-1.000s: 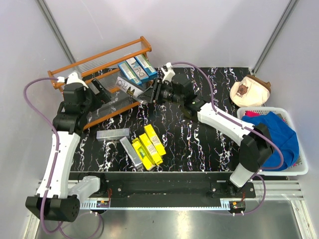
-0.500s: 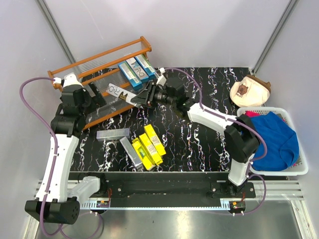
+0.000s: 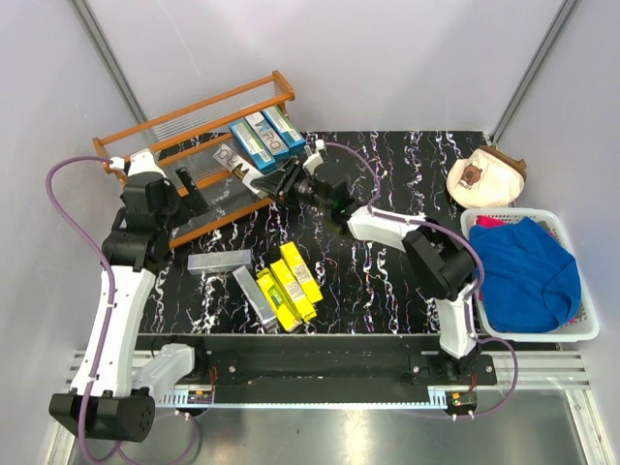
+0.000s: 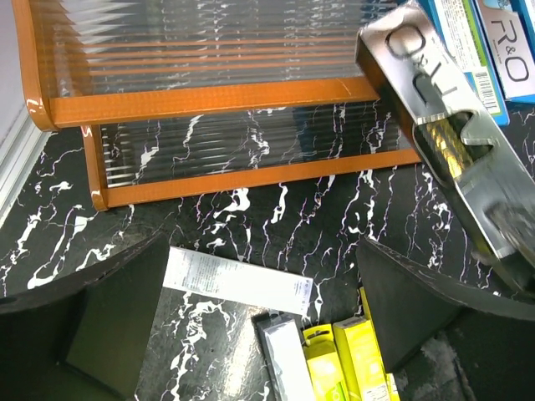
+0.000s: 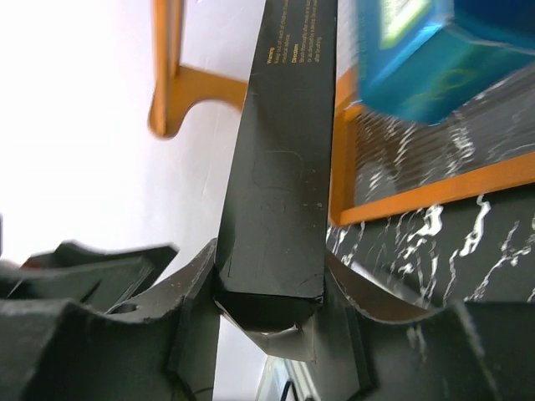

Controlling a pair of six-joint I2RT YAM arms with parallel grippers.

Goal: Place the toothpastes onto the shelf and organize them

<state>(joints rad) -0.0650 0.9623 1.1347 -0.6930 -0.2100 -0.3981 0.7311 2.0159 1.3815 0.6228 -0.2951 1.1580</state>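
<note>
The orange-brown shelf (image 3: 194, 116) stands at the far left and holds three blue-teal toothpaste cartons (image 3: 266, 136) at its right end. My right gripper (image 3: 278, 181) is shut on one end of a black carton (image 3: 237, 161), holding it slanted over the lower tier beside the teal ones. The right wrist view shows the fingers clamping the black carton (image 5: 284, 167). My left gripper (image 3: 191, 184) is open and empty in front of the shelf. On the table lie a silver carton (image 3: 219, 260), a grey carton (image 3: 254, 294) and three yellow cartons (image 3: 289, 281).
A white basket (image 3: 542, 334) with blue cloth stands at the right edge. A cream rounded object (image 3: 486, 176) sits behind it. The left wrist view shows the shelf's front rail (image 4: 251, 175), the black carton (image 4: 435, 109) and the silver carton (image 4: 238, 280) below.
My right gripper has carried the black carton left, from in front of the shelf to over its lower tier next to the teal cartons. The left arm shifted slightly.
</note>
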